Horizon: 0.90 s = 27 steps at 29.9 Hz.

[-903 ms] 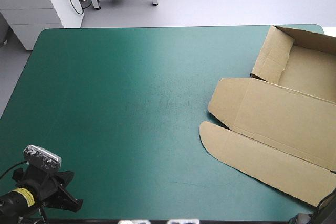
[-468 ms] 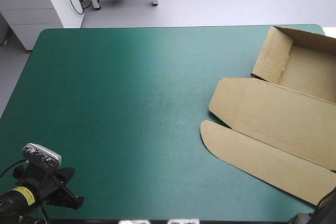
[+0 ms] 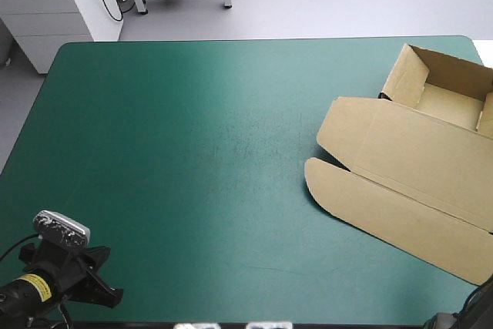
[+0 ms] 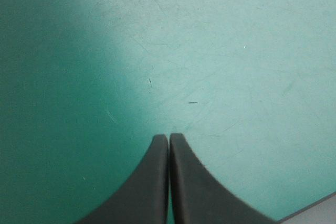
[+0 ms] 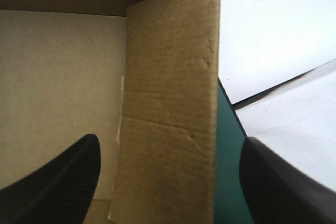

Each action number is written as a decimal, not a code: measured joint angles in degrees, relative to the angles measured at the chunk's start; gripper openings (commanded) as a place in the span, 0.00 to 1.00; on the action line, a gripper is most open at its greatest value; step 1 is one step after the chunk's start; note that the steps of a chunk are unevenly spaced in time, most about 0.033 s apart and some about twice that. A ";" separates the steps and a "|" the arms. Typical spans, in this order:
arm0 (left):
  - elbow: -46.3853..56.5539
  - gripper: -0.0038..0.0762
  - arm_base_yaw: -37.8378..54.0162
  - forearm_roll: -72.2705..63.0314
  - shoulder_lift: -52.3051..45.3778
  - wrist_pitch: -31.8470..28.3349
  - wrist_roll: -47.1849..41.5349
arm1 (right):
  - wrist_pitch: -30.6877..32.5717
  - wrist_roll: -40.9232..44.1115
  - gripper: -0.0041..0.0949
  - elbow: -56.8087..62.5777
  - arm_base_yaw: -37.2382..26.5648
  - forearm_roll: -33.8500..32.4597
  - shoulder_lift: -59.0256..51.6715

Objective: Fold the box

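Table [image 3: 154, 152] | box [image 3: 408, 182] axis diagonal, centre to near-right | left end effector [image 4: 169, 139] closed | right end effector [image 5: 169, 142] spread

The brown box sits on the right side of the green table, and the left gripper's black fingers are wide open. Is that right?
Not quite. The left gripper is shut: its black fingers meet in one pointed arch over the bare table, as the left wrist view shows. The brown box does sit on the table's right side.
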 measured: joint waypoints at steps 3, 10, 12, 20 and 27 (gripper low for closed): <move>0.00 0.04 0.00 0.00 0.00 0.00 0.00 | 0.67 -0.48 0.66 0.00 0.00 1.39 -0.40; 0.00 0.04 0.00 0.00 0.00 0.22 0.00 | 4.22 -3.64 0.03 0.00 0.00 8.02 -3.28; 0.00 0.04 0.00 0.00 0.00 0.22 0.00 | 5.19 -4.62 0.04 0.00 0.00 10.02 -4.22; 0.00 0.04 0.00 0.00 0.00 0.22 0.00 | 6.21 -6.96 0.04 0.00 0.00 13.86 -7.86; 0.00 0.04 0.00 0.00 0.00 0.22 -0.06 | 6.21 -7.37 0.04 0.00 1.85 16.05 -13.36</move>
